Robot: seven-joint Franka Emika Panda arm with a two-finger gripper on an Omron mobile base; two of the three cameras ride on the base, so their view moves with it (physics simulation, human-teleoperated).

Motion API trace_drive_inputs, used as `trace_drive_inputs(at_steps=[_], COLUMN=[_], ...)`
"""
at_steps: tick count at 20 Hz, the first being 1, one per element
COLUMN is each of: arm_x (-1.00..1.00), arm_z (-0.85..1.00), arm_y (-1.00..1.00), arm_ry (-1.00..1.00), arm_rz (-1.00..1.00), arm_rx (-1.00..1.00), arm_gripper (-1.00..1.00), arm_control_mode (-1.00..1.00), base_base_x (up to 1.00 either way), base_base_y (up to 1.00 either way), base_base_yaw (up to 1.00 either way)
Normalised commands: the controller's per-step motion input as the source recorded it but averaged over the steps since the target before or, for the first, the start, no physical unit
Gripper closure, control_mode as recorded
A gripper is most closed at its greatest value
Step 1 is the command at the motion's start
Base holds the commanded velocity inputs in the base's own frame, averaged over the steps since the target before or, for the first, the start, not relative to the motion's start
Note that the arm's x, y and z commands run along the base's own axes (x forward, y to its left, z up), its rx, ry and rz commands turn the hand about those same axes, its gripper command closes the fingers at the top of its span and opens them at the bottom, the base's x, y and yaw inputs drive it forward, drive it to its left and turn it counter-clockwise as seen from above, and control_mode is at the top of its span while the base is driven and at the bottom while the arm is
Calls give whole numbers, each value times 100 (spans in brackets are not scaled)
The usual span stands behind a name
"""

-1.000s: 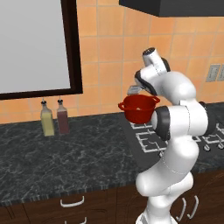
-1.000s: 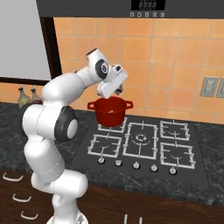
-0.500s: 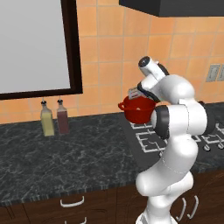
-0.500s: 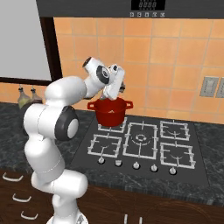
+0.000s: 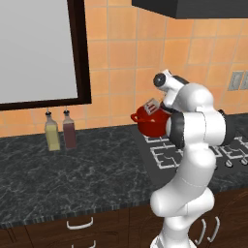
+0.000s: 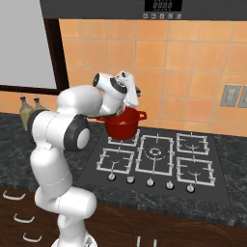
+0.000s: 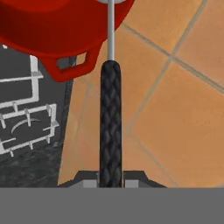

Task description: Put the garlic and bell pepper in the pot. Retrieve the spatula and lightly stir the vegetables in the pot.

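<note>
The fingers [image 7: 110, 181] are closed tight on the spatula's [image 7: 110, 127] dark braided handle, low down, so its thin silver shaft reaches up over the rim of the red pot [image 6: 121, 124]. The pot sits on the back left burner of the stove [image 6: 154, 157], against the tiled wall. The arm holds the hand above and beside the pot, probably to let the head stir inside. The head itself is in view over the pot.

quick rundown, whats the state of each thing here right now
gripper: shut on the spatula handle
spatula: held, shaft leading toward the pot
pot: upright on the back left burner of the stove
two bottles: upright on the counter, side by side by the wall
</note>
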Motion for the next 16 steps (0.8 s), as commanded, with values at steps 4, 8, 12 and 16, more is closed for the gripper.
trace_drive_inputs(at_steps=[4,8,12,16], arm_x=[28,24,4,0], arm_z=[3,0,0,0], arm_y=[-3,-1,11,0], arm_ry=[-2,0,0,0], arm_rz=[31,30,23,0], arm_rx=[-30,-26,-6,0], arm_gripper=[100,100,100,100], arm_control_mode=[-100,-100,-100,-100], base_base_x=[0,0,0,0], base_base_y=[0,0,0,0], base_base_yaw=[0,0,0,0])
